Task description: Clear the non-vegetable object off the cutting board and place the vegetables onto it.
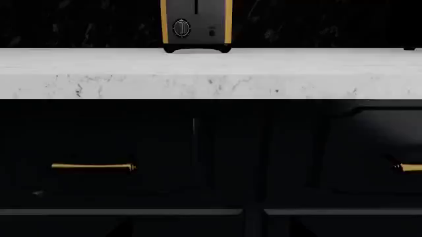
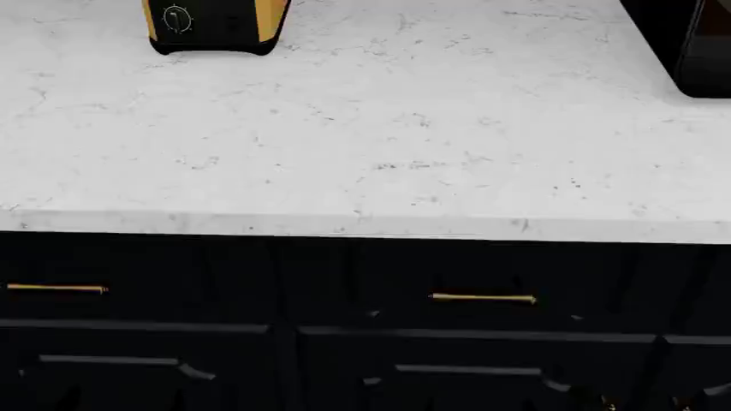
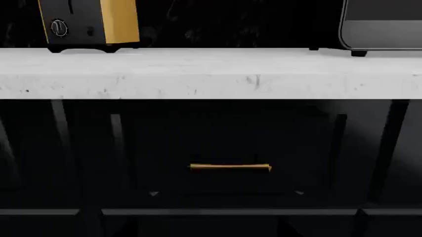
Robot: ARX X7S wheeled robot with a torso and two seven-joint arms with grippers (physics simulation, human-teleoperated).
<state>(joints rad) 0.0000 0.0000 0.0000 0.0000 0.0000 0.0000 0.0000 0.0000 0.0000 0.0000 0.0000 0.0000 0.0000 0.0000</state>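
- The desk (image 2: pixel 377 145), a white marble-patterned top, runs across the head view; neither the cutting board nor the vegetables appear on the stretch shown, so their whereabouts cannot be told.
- A black-and-yellow toaster (image 2: pixel 215 24) stands at the far left of the desk, its dial facing the robot; a dark appliance (image 2: pixel 683 43) sits at the far right corner, only partly visible.
- Below the top, black drawer fronts carry brass handles (image 2: pixel 482 298), all closed.
- Of both arms only the dark fingertips show, at the bottom edge of the views. Both wrist cameras look level at the desk edge and the drawers, which suggests the arms hang low in front of the cabinet.
- The fingers stand wide apart in both wrist views, with nothing seen between them.
- Judgement: the task has not begun; the robot likely must first bring the board into sight.
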